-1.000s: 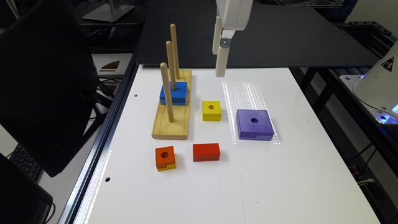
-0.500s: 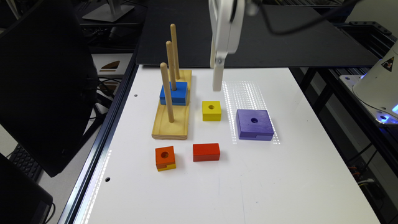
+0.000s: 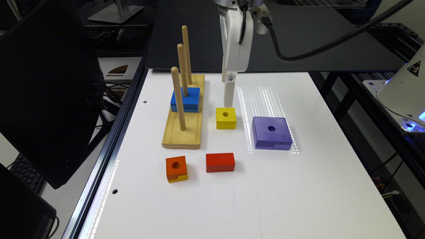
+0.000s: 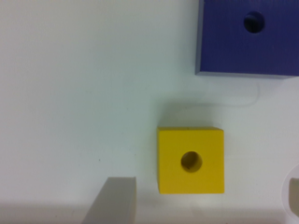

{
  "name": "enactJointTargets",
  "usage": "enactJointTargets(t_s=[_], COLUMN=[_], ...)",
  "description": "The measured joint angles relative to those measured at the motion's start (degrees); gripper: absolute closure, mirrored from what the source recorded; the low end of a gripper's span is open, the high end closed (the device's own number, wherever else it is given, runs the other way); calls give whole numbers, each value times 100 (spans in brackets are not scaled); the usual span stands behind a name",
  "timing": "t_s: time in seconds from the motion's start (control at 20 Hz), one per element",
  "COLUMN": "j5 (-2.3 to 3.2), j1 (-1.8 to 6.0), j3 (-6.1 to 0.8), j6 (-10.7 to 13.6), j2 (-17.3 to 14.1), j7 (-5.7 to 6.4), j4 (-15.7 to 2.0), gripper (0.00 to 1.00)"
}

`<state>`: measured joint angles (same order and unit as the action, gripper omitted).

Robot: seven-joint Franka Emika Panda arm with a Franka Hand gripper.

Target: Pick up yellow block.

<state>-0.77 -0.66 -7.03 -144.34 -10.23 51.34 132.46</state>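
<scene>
Hanging over the white table (image 3: 265,199), the gripper (image 3: 229,96) sits in the upper middle of the exterior view, its pale tip just above and behind the yellow block (image 3: 226,118). The wrist view shows its two fingers spread apart: one finger (image 4: 114,200) at the lower left of that frame and the edge of the other at the lower right border, with the yellow block (image 4: 190,161) lying between them, clear of both and flat on the table, its round hole facing up. Nothing is held.

In the exterior view the yellow block lies near the centre of the frame. To the exterior view's right of it, close but apart, lies the larger purple block (image 3: 271,132), also with a hole on top; a corner of it fills the upper right of the wrist view (image 4: 247,37). To the exterior view's left stands a wooden peg base (image 3: 182,132) with three upright pegs, and a blue block (image 3: 185,99) is threaded on the middle peg, resting on the base. Lower in the frame, toward the front edge, lie a red block (image 3: 220,162) and, left of it, an orange-topped block with a yellow bottom layer (image 3: 176,169). A black cable (image 3: 325,43) runs from the wrist toward the upper right of the frame.
</scene>
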Motion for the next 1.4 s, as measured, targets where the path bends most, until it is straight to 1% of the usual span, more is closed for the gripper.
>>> enactJointTargets(t_s=[0.3,0.45,0.6,0.7,1.05,1.2,1.25,1.3,1.4], j5=[0,1,7,7,7,12,14,15,15], j1=[0,0,0,0,1,1,1,1,1], j3=[1,3,7,9,10,13,16,17,18], j6=[-25,-169,-387,-475,-495,-620,-718,-767,-813], j2=[-99,-267,-477,-556,-600,-743,-830,-875,-912], j7=[0,0,0,0,0,0,0,0,0], j4=[3,4,3,2,1,1,1,0,0], gripper=[0,0,0,0,0,0,0,0,0])
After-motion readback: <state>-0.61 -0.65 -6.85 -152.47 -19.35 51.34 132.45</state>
